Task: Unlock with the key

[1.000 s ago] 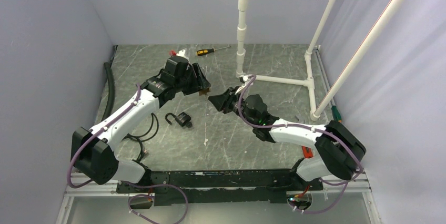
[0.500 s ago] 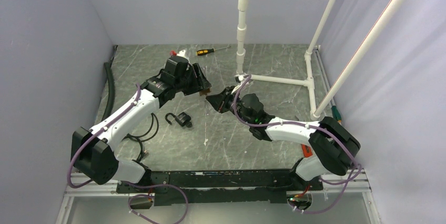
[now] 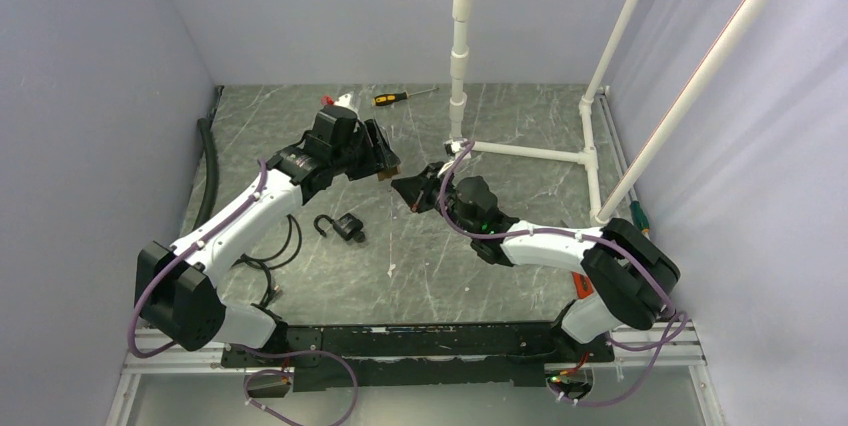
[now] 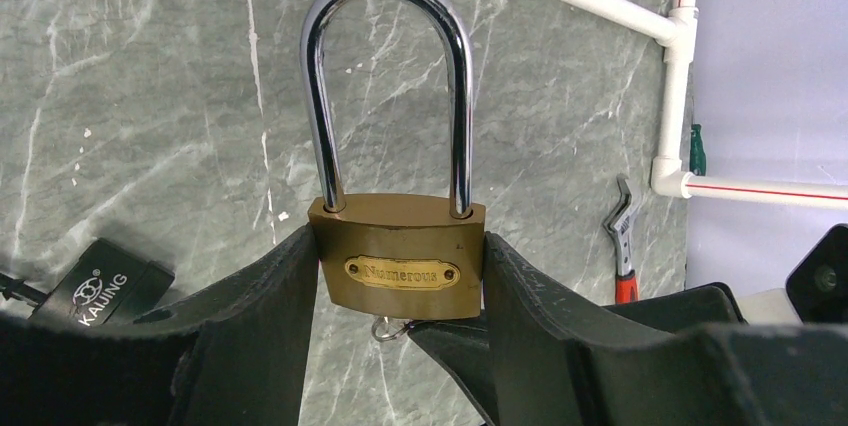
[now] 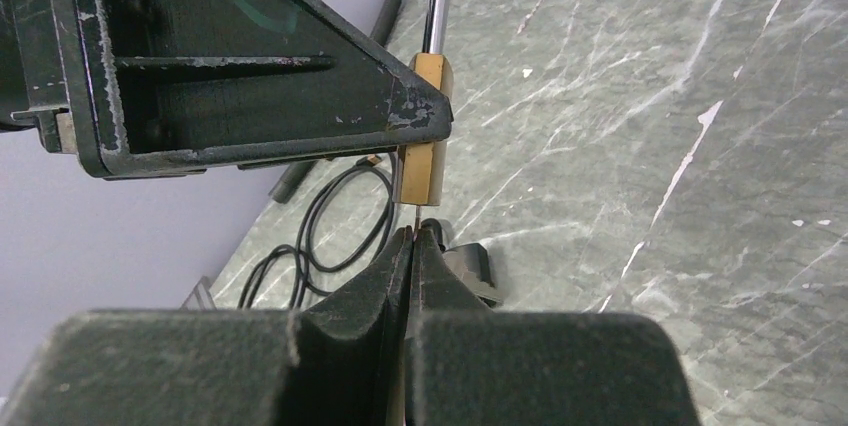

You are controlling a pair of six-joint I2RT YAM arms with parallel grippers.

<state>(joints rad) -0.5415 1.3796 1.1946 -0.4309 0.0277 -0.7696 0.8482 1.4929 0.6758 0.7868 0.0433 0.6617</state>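
A brass padlock (image 4: 398,258) with a long silver shackle (image 4: 388,66) is clamped by its sides in my left gripper (image 4: 398,246), held above the table. The shackle sits down in the body. A small key (image 4: 388,327) with a wire ring sticks out of the padlock's underside. My right gripper (image 5: 413,234) is shut on that key (image 5: 417,214), just under the padlock (image 5: 428,126). In the top view the left gripper (image 3: 385,161) and right gripper (image 3: 402,186) meet tip to tip at mid table.
A black padlock (image 3: 343,226) lies on the table below the left gripper. A screwdriver (image 3: 395,98) lies at the back. The white pipe frame (image 3: 530,153) stands at back right. A black hose (image 3: 207,166) and cables (image 3: 280,256) run along the left.
My right gripper has moved left up to the padlock's underside and closed on the key. The left gripper and the padlock have stayed where they were.
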